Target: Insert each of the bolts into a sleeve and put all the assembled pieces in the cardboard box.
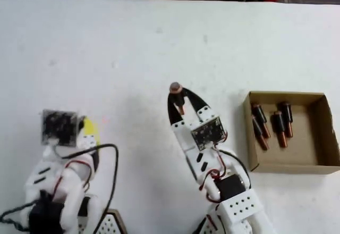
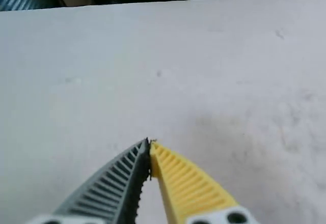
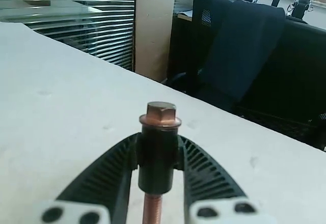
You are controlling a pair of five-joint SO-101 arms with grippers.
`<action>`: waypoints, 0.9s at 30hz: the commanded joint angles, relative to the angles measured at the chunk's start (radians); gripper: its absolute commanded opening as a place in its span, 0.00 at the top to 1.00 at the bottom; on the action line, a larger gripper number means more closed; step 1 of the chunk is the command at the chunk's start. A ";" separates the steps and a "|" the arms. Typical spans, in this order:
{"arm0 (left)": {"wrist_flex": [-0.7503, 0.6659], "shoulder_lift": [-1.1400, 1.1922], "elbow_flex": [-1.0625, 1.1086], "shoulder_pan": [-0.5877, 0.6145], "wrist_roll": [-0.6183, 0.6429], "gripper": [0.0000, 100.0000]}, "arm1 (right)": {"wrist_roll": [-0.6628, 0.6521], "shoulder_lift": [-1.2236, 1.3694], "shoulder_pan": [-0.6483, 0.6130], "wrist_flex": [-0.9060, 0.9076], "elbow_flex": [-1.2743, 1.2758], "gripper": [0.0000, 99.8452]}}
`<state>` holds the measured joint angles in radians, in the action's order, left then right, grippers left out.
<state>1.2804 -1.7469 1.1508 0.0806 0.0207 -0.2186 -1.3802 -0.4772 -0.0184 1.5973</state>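
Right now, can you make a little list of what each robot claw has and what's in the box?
Right gripper: shut on one bolt-and-sleeve piece, over the table, apart from the box
Left gripper: shut, holding nothing
Cardboard box: four assembled pieces lying inside

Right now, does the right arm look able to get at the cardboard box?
Probably yes: the cardboard box sits open-topped just beside the right gripper holding the assembled piece, with bare table between them.
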 commanded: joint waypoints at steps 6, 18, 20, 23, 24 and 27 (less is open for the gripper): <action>0.060 -0.077 0.003 0.065 -0.064 0.98 | -0.014 -0.005 0.048 0.173 -0.147 0.98; -0.006 -0.077 0.333 0.064 -0.064 0.98 | -0.017 -0.004 0.223 0.575 -0.439 0.98; -0.006 -0.077 0.376 0.061 -0.061 0.98 | -0.017 -0.001 0.254 0.611 -0.477 0.98; -0.006 -0.077 0.430 0.061 -0.060 0.98 | -0.017 0.002 0.289 0.684 -0.528 0.98; -0.006 -0.077 0.443 0.061 -0.061 0.98 | -0.026 0.002 0.298 0.705 -0.543 0.98; -0.006 -0.077 0.482 0.059 -0.066 0.98 | -0.097 0.002 0.311 0.751 -0.578 0.98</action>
<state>1.3280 -1.8159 1.6126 0.1419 -0.0376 -0.2585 -1.3802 -0.1826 0.7104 1.1109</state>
